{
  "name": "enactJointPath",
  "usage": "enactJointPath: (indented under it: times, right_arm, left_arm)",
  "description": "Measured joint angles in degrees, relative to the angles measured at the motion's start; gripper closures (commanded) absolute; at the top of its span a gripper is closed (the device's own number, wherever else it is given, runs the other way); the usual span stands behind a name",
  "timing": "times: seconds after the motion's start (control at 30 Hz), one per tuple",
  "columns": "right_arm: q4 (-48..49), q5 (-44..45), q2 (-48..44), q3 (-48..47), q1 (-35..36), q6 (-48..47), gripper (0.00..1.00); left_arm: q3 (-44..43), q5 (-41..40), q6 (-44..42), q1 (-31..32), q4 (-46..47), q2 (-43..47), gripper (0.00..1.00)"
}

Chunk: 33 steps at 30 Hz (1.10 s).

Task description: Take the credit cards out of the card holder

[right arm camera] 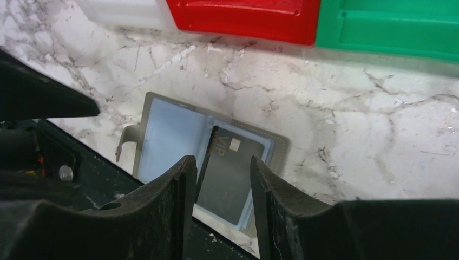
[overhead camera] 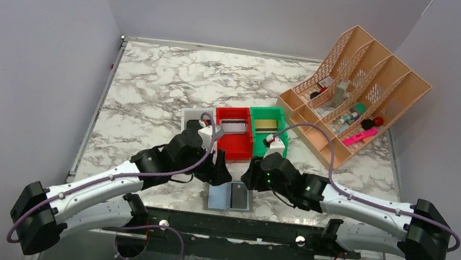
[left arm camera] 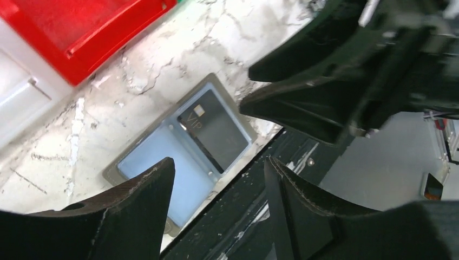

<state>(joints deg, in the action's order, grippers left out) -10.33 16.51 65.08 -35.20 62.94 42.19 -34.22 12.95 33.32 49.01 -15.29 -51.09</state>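
The card holder (overhead camera: 219, 198) lies open on the marble table at its near edge, between my two grippers. Its left panel is pale blue. A black credit card (overhead camera: 241, 198) marked VIP lies in its right panel. The left wrist view shows the holder (left arm camera: 157, 168) and the card (left arm camera: 214, 130). So does the right wrist view, with the holder (right arm camera: 168, 132) and the card (right arm camera: 227, 170). My left gripper (overhead camera: 219, 172) is open and empty, above the holder's left side (left arm camera: 218, 161). My right gripper (overhead camera: 254, 175) is open and empty, hovering over the card (right arm camera: 222, 158).
A white bin (overhead camera: 196, 124), a red bin (overhead camera: 234, 134) and a green bin (overhead camera: 268, 128) stand in a row just behind the grippers. A tan desk organiser (overhead camera: 354, 92) with small items stands at the back right. The black table frame (overhead camera: 235, 228) runs right below the holder.
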Motion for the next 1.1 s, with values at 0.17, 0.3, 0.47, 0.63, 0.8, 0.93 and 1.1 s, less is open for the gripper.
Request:
enactJointPath:
  times: [0.17,0.3,0.47,0.63,0.8,0.93,1.1]
  right_arm:
    - [0.92,-4.46,-1.92,2.73,0.00,3.76,0.61]
    - [2.93,-7.26,-5.95,10.75,0.00,7.41,0.66]
    - [1.20,-7.30,-6.38,10.38,0.00,8.28,0.67]
    - [3.39,-7.26,-4.17,9.14,0.00,8.31,0.70]
    - [5.79,-7.50,-0.37,9.40,-0.02,8.48,0.72]
    - [5.68,-7.61,3.39,8.85,-0.04,8.81,0.73]
    - [3.82,-7.61,7.21,5.20,-0.07,8.72,0.74]
  left_arm:
    - [2.27,-3.80,4.07,3.58,1.11,-2.80,0.38]
    - [4.68,-6.36,7.10,8.17,3.41,-3.15,0.39]
    - [5.79,-8.09,9.31,10.27,7.04,-6.27,0.40]
    - [5.79,-10.73,10.91,11.80,8.26,-10.45,0.43]
    - [5.81,-12.46,12.09,13.18,9.01,-11.50,0.44]
    - [5.88,-13.03,12.96,13.42,9.70,-12.79,0.46]
    - [6.73,-13.88,13.60,13.97,9.88,-13.42,0.47]
